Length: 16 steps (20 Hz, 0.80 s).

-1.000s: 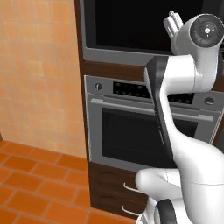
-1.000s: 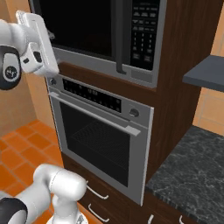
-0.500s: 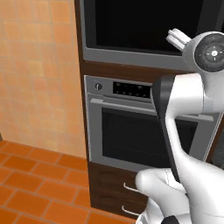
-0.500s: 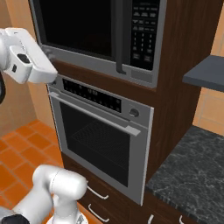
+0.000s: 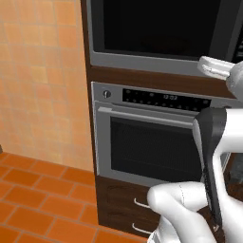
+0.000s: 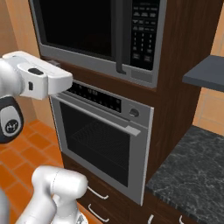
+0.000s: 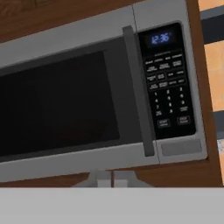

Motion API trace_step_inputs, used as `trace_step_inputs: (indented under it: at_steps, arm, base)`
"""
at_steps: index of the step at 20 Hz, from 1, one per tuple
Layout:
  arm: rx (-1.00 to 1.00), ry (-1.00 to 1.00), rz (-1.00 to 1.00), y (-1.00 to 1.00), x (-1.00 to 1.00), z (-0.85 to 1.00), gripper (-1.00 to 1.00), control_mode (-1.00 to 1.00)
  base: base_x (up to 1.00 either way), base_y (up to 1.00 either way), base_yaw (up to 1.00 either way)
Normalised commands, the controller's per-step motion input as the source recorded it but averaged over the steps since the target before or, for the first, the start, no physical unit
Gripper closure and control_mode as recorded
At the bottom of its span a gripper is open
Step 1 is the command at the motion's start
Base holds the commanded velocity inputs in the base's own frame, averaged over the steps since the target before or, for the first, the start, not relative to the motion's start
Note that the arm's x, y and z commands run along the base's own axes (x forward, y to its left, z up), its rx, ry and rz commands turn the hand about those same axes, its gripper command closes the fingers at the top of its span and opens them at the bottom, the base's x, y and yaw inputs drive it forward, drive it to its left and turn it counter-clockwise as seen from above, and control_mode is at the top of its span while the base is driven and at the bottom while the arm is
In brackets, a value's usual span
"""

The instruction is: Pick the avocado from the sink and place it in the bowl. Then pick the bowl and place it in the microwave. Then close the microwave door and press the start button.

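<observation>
The microwave (image 7: 65, 100) is set into a dark wood cabinet, and its door (image 6: 78, 26) with the black glass window is closed. Right of the door's vertical handle (image 7: 138, 87) is the button panel (image 7: 168, 83) with a lit clock. My gripper (image 7: 107, 177) faces the microwave from a short distance, slightly below its lower edge. The two fingertips (image 7: 99, 177) are pressed together with nothing between them. My white hand (image 6: 48, 81) hovers in front of the oven's control strip. The avocado, the bowl and the sink are out of view.
A steel oven (image 5: 152, 142) with a glass window and bar handle sits directly under the microwave. Right of it are a dark stone counter (image 6: 192, 170) and a grey shelf (image 6: 205, 72). Drawers (image 5: 137, 209) lie below the oven, above an orange tiled floor (image 5: 38, 199).
The fingers have stayed shut on nothing. My hand has dropped from in front of the microwave door to the level of the oven's control strip.
</observation>
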Motion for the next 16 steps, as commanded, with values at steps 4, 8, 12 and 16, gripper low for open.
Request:
trace_step_inputs:
  at_steps: [4,8,12,16]
  arm:
    - [-0.03,-0.27,0.11,-0.31,-0.34,0.0,1.0,-1.0]
    - [0.0,-0.07,0.01,-0.36,-0.01,0.0,1.0,-1.0]
    - [0.0,0.0,0.0,-0.21,0.03,0.0,1.0,-1.0]
    - [0.0,0.05,0.0,-0.23,0.0,0.0,1.0,-1.0]
  base:
    - [0.0,0.0,0.0]
    - [0.0,0.0,0.0]
    - [0.0,0.0,0.0]
    - [0.0,0.0,0.0]
